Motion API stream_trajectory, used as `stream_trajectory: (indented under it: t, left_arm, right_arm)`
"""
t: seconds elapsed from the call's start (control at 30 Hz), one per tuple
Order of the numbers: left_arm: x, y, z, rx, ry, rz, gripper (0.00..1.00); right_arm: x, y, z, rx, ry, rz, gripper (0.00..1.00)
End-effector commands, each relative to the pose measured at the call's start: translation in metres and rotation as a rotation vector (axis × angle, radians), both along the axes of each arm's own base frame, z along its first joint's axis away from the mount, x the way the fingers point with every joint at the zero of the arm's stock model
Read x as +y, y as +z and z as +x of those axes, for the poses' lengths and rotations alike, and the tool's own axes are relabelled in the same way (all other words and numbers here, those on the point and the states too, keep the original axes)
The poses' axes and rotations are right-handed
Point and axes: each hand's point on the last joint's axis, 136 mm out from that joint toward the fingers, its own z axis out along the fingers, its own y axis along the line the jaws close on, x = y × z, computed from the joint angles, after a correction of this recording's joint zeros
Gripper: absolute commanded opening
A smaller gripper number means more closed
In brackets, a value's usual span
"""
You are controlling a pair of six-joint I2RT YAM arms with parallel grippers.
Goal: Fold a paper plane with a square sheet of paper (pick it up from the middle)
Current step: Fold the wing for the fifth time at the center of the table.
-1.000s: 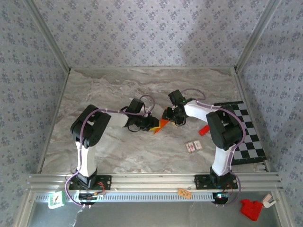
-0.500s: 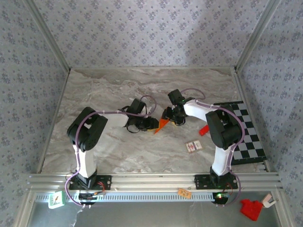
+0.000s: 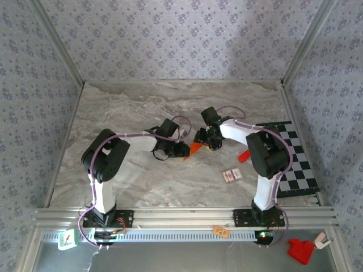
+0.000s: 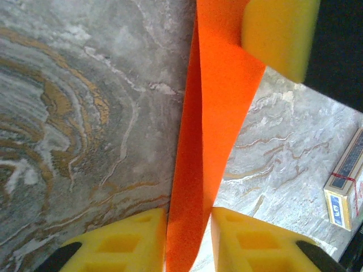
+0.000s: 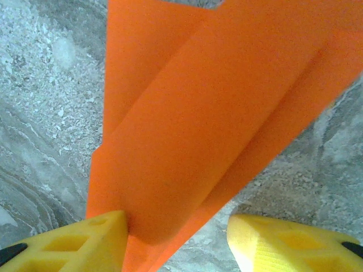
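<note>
The square sheet of paper (image 3: 195,148) is bright orange and folded into a narrow pointed shape, lying on the marble table between the two arms. In the left wrist view the folded paper (image 4: 212,113) stands on edge and runs down between my yellow fingers (image 4: 127,241). My left gripper (image 4: 188,212) is partly open around it. My right gripper (image 5: 177,218) is open over the wider folded part of the paper (image 5: 198,113). Its left pad (image 5: 85,243) touches the paper and the other pad (image 5: 289,243) stands apart over bare table. In the top view the left gripper (image 3: 182,149) and right gripper (image 3: 202,137) flank the paper.
A small red block (image 3: 244,156) and a black-and-white checkered board (image 3: 295,161) lie to the right. A small printed box (image 3: 232,175) sits near the front right, also seen as the box (image 4: 343,195). Patterned walls enclose the table.
The left arm has shifted its gripper a little to the right along the paper and its elbow has moved back. The paper and the right arm have stayed where they were.
</note>
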Motion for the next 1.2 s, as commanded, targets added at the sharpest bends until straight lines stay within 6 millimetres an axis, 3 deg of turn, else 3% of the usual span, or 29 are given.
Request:
stream_trajectory:
  t: [0.0,0.47,0.8,1.17]
  left_arm:
    - [0.003,-0.007,-0.001,0.017,-0.008,0.043,0.25]
    - [0.001,-0.008,-0.001,0.038,-0.004,0.032,0.17]
    - [0.001,0.000,0.002,0.034,0.008,0.026,0.18]
    - [-0.001,0.056,0.014,-0.091,0.054,-0.050,0.27]
  right_arm:
    - [-0.038,-0.067,-0.041,0.188,-0.029,-0.177,0.56]
    - [-0.041,-0.075,-0.045,0.209,-0.030,-0.192,0.54]
    - [-0.043,-0.080,-0.048,0.222,-0.027,-0.201,0.53]
    - [-0.043,-0.082,-0.050,0.229,-0.026,-0.202,0.53]
